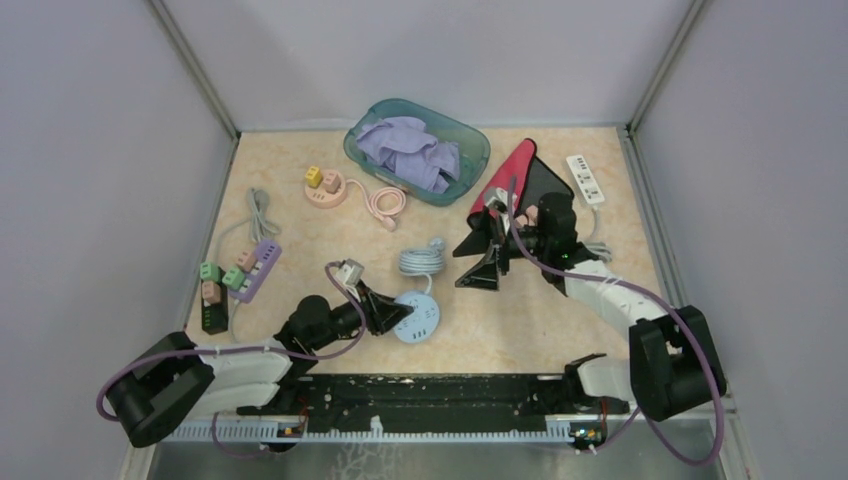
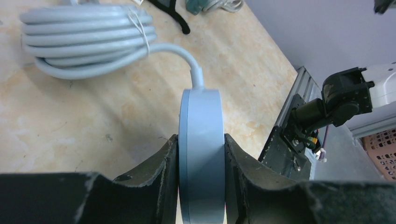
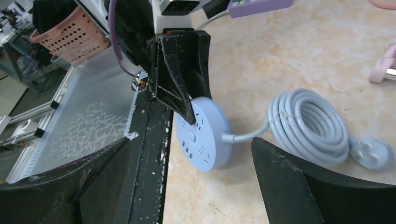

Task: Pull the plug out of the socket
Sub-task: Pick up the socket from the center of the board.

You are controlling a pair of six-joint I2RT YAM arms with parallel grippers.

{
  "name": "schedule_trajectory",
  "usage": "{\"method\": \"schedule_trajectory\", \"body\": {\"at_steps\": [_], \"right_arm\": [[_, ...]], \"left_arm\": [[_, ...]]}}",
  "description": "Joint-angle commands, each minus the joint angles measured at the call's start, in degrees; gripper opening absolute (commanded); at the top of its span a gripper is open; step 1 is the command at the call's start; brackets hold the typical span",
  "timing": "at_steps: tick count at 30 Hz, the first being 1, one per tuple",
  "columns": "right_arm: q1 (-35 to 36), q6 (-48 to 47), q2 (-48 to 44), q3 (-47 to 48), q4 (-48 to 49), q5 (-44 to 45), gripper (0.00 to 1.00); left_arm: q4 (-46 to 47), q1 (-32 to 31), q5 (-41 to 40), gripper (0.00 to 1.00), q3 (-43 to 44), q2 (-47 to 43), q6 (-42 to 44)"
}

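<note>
The round pale-blue socket point(image 1: 418, 318) is held face up above the table's front. My left gripper point(image 1: 392, 312) is shut on its rim, and in the left wrist view both fingers press the sides of the socket point(image 2: 201, 154). In the right wrist view the socket point(image 3: 203, 133) shows its face, and no plug sits in the part I can see. Its grey cord point(image 1: 420, 262) lies coiled behind it. My right gripper point(image 1: 482, 262) hangs open above the table's middle with nothing between its fingers. A small pink block point(image 1: 532, 213) sits behind the right wrist; whether it is the plug is unclear.
A teal bin point(image 1: 415, 150) of purple cloth stands at the back. A pink round socket point(image 1: 325, 187) and a purple power strip point(image 1: 255, 268) carrying coloured cubes lie to the left. A red and black pouch point(image 1: 520, 180) and a white strip point(image 1: 585, 178) lie to the right.
</note>
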Motion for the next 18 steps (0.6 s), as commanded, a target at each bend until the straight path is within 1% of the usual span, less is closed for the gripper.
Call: {"method": "schedule_trajectory", "body": {"at_steps": [1,10,18], "right_arm": [[3.0,-2.6,1.4,3.5,-2.2,-1.9,0.99],[3.7,-1.0,1.8,3.7,-2.5,1.0,0.99],[4.1,0.1,2.0,3.4,-1.5,1.1,0.99]], "left_arm": [[14.8,0.0,2.5,0.00,0.8,-1.6,0.6],[16.8,0.0,2.4,0.00,0.5,-3.2,0.4],[18.4,0.0,2.1,0.00,0.0,-3.0,-1.0]]}}
